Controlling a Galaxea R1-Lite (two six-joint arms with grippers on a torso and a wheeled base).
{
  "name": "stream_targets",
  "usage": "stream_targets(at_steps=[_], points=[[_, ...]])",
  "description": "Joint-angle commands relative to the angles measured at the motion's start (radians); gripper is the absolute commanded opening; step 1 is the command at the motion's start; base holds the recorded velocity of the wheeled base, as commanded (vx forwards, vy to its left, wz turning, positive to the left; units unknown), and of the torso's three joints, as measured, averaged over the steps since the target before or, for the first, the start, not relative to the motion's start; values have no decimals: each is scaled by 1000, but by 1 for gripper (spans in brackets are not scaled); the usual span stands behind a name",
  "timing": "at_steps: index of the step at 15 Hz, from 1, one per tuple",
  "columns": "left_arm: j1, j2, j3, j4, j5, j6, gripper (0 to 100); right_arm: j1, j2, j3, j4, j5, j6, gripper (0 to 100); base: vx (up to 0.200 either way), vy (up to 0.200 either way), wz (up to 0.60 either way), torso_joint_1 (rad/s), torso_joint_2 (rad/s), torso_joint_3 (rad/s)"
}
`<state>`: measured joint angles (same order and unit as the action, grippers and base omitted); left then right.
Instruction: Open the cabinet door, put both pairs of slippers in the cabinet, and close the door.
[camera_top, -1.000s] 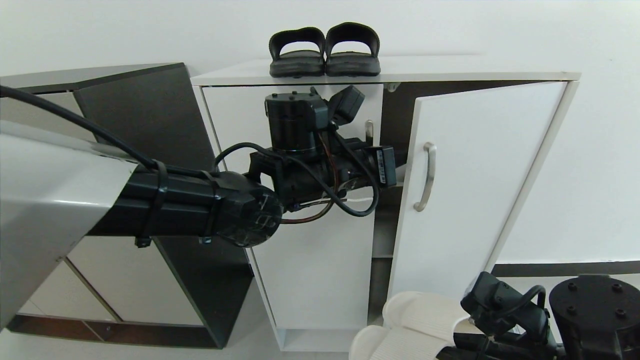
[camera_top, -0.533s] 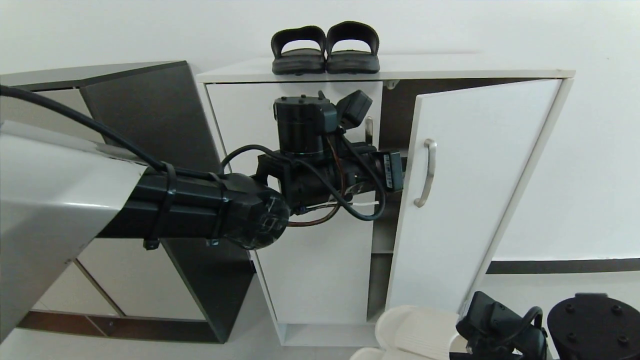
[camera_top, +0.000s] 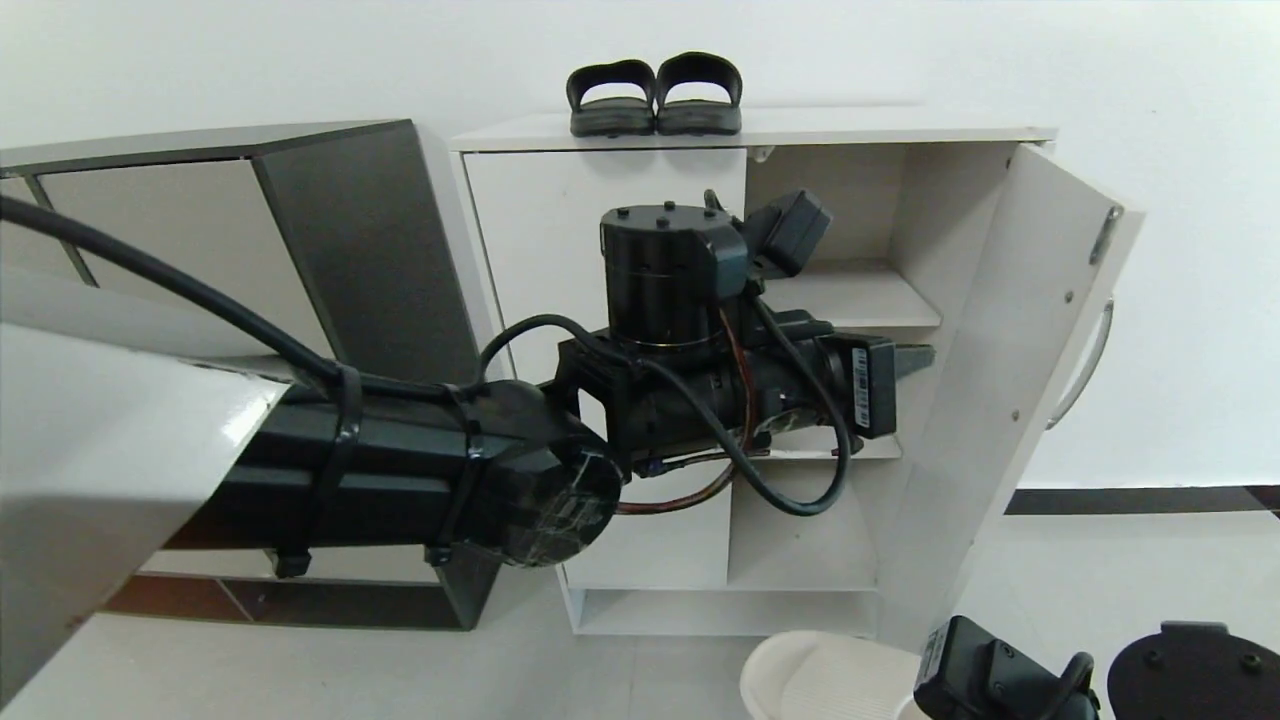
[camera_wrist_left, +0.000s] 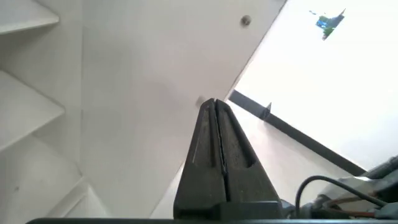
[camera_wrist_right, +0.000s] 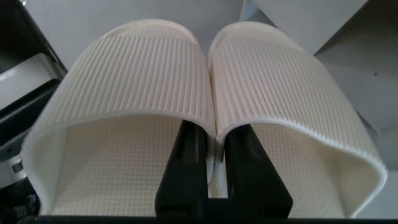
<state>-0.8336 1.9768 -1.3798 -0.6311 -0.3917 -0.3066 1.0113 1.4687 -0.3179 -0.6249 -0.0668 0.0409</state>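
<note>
Since the cabinet door (camera_top: 1000, 400) stands swung wide to the right, the shelves (camera_top: 860, 298) of the right compartment are laid bare, and it is onto these that the white slippers (camera_wrist_right: 205, 87) are to be carried. The pair is seen low at the head view's bottom edge, near the door's lower corner, so the opening lies ahead of and above the right gripper (camera_wrist_right: 214, 130). That arm is judged the better placed for loading. The slippers are held side by side, and their long axes are judged to run along the gripper's own line. The right gripper is closed narrow on the two adjoining strap walls, which are pinched together between its fingers. The left gripper (camera_wrist_left: 215, 109) is seen with its fingers pressed flat together and nothing between them. Its tip is placed just beside the door's inner face, and whether it touches cannot be told. The left arm is stretched across the front of the opening and is judged an obstruction to be cleared. The black slippers (camera_top: 655, 95) are set together on the cabinet top (camera_top: 850, 125), well apart from both grippers.
</note>
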Motion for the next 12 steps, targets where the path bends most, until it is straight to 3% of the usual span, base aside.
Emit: stream_targets(at_steps=[1,4,6,9,10,12], points=[[85,-118,77,-1,7,0,0,-36,41,-6,-38,-5,11,0,0,0,0,0,0,0],[222,-388,265,36,16,4,0,-126,73,-56,-84,-27,13,0,0,0,0,0,0,0],[329,-648,452,152,25,7,0,-142,97,-125,-82,-148,70,0,0,0,0,0,0,0],[427,-1015,683,309,68,26,0,-146,171,-199,-88,-317,106,0,0,0,0,0,0,0],[459,-1107,743,350,114,58,0,-152,180,-210,-88,-330,108,0,0,0,0,0,0,0],[502,-1294,871,445,294,144,0,-183,185,-224,-88,-335,108,0,0,0,0,0,0,0]])
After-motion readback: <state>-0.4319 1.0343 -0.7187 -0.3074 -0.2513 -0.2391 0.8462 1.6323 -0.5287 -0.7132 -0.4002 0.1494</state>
